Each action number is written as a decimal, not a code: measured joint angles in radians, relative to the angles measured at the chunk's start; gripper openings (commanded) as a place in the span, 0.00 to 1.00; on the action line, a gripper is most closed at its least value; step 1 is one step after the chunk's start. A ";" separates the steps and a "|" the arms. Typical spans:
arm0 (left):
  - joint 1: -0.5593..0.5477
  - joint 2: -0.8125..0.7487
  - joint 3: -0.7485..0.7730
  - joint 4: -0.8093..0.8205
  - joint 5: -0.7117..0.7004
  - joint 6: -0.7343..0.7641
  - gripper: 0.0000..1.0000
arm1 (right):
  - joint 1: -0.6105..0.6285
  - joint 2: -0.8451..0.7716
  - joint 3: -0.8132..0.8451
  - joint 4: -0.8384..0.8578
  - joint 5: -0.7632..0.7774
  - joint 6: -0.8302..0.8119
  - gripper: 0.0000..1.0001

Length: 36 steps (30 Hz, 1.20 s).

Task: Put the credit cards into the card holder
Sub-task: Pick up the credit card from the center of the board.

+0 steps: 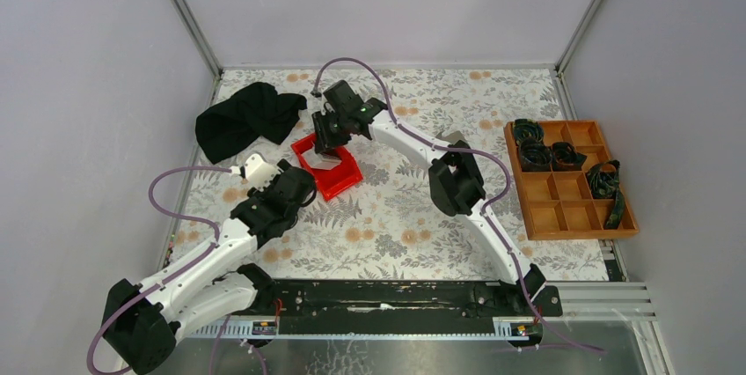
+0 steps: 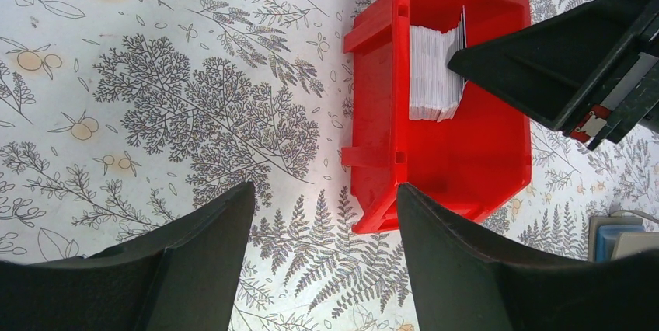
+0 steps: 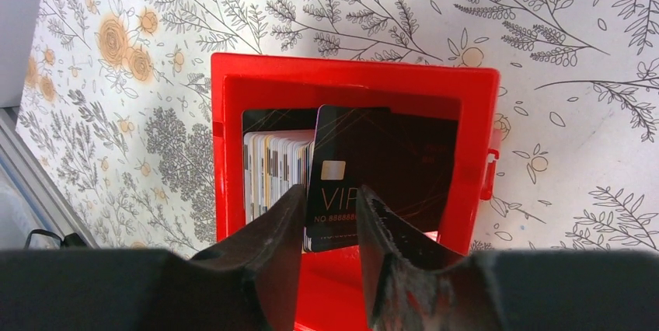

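Credit cards stand on edge as a tight stack inside the red bin, packed vs. its left wall in the right wrist view. Edges mostly white, some w/ thin dark or yellowish stripes. The front one is a dark card: black, fine gold lines, silver chip, "VIP" and a number row in pale print. It leans off the stack toward the bin's open middle, face to the cam.

Right gripper is down in the bin at that dark card, claw narrow, one finger on each side of the card's lower part. Can't tell if it really pinches the card or just sits in front of it. In the left wrist view one right finger tip touches the stack's side near its top.

Left gripper hangs just outside the bin's near wall, claw wide, nothing in it, over bare floral cloth.

Card holder: the red bin itself. Other thing: grey, flat, cropped at the frame corner, past the bin's far side from the left arm, a light-blue patch on it.

Other things: black cloth bunched up-left of the bin, close by; orange tray w/ dark coiled items well apart to the bin's right. Right arm's forearm crosses betw. bin and tray.
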 measured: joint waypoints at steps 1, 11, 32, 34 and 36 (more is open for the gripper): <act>0.000 0.000 0.000 0.001 0.000 0.000 0.75 | 0.000 0.000 0.002 -0.001 -0.001 0.000 0.30; 0.000 0.003 0.000 0.003 0.000 0.004 0.75 | 0.000 0.000 0.014 0.004 -0.008 0.004 0.26; 0.000 0.026 0.000 0.017 0.001 0.005 0.75 | 0.000 0.000 0.018 0.004 -0.009 0.004 0.28; 0.000 0.024 0.000 0.017 0.000 0.004 0.75 | 0.000 0.000 0.018 0.004 -0.010 0.004 0.27; 0.000 0.024 0.000 0.017 0.000 0.003 0.75 | 0.000 0.000 0.018 0.004 -0.011 0.004 0.26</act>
